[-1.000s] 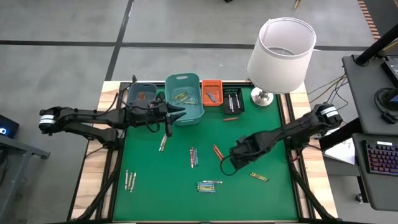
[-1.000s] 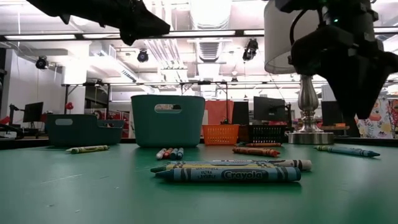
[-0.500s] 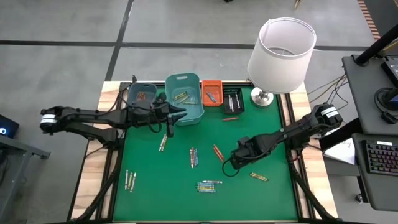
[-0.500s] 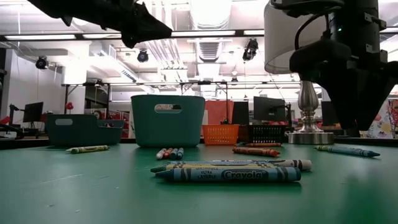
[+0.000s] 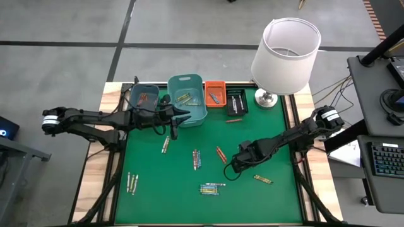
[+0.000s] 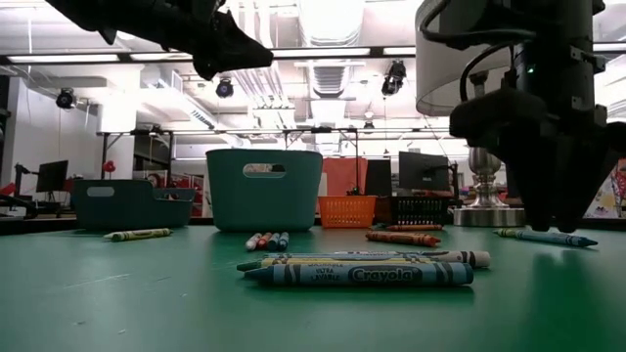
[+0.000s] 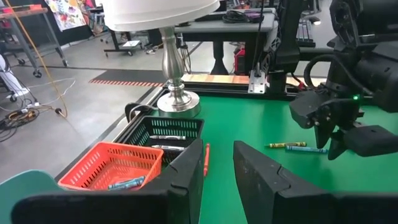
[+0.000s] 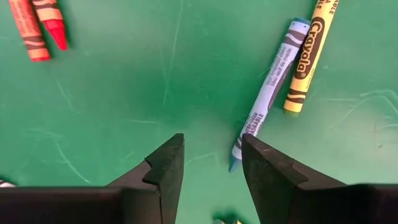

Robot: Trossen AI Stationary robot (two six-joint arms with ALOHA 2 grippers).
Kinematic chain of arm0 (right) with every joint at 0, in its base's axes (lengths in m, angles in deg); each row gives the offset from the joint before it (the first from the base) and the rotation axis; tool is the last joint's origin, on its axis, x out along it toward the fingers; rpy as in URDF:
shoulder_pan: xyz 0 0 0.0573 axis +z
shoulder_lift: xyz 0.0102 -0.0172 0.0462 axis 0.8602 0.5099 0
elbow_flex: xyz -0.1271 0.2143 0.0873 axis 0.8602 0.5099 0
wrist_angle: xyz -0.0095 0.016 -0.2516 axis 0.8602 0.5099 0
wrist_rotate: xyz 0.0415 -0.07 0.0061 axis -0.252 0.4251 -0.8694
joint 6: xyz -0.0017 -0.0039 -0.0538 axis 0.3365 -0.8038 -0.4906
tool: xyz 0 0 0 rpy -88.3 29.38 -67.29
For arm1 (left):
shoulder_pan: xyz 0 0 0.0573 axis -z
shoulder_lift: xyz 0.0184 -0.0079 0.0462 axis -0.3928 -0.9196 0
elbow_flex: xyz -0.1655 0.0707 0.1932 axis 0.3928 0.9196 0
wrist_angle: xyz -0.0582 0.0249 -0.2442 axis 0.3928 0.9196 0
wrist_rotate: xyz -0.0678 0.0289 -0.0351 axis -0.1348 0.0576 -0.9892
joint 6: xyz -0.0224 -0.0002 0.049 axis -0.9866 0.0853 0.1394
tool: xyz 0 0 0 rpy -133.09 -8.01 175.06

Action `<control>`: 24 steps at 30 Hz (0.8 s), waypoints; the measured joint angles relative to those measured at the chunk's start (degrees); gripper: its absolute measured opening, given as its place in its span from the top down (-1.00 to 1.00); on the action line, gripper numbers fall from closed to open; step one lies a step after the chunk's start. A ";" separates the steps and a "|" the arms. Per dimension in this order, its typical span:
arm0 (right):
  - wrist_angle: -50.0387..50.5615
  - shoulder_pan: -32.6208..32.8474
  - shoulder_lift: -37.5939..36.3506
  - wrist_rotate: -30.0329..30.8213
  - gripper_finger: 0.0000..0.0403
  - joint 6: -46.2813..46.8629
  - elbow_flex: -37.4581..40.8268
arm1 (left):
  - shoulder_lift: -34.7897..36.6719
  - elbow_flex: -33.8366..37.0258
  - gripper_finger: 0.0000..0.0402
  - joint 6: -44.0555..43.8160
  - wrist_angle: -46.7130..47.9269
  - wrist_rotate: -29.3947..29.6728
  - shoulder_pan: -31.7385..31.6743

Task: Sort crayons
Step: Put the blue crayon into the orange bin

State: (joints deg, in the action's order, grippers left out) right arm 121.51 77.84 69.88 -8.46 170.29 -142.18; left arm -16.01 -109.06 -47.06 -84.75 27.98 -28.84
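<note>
across green mat, paper-wrapped crayons (image 5: 213, 188)

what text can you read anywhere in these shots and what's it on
"Crayola": blue crayon at the front, low view.
"Crayola": yellow crayon, right wrist view.
"WASHABLE", partly legible: blue-grey crayon beside it.
Other crayon wrappers and the room's posters are too small or blurred to read.

Two dark jointed arms, black looped cables, white bands near shoulders, blocky black jaws.
</note>
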 joint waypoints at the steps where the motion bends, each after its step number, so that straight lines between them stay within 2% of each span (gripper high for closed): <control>1: 0.02 0.00 0.00 0.00 0.27 -0.20 -0.04 | 0.00 0.02 0.65 0.00 -0.13 0.00 0.00; 10: 1.60 0.02 -0.17 -2.97 0.26 -1.02 -0.30 | 0.00 0.02 0.65 0.00 -2.07 0.00 -0.01; 17: 1.52 0.00 -0.05 -2.23 0.26 -0.89 0.63 | 0.00 0.02 0.65 0.00 -2.54 0.00 0.00; 24: -0.19 0.00 3.12 -0.88 0.26 -2.15 0.79 | 0.00 0.02 0.65 0.00 -2.78 0.00 0.00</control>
State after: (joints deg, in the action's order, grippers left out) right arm 121.32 77.84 73.00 -9.34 168.14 -141.40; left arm -16.01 -109.04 -47.06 -87.53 27.98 -28.84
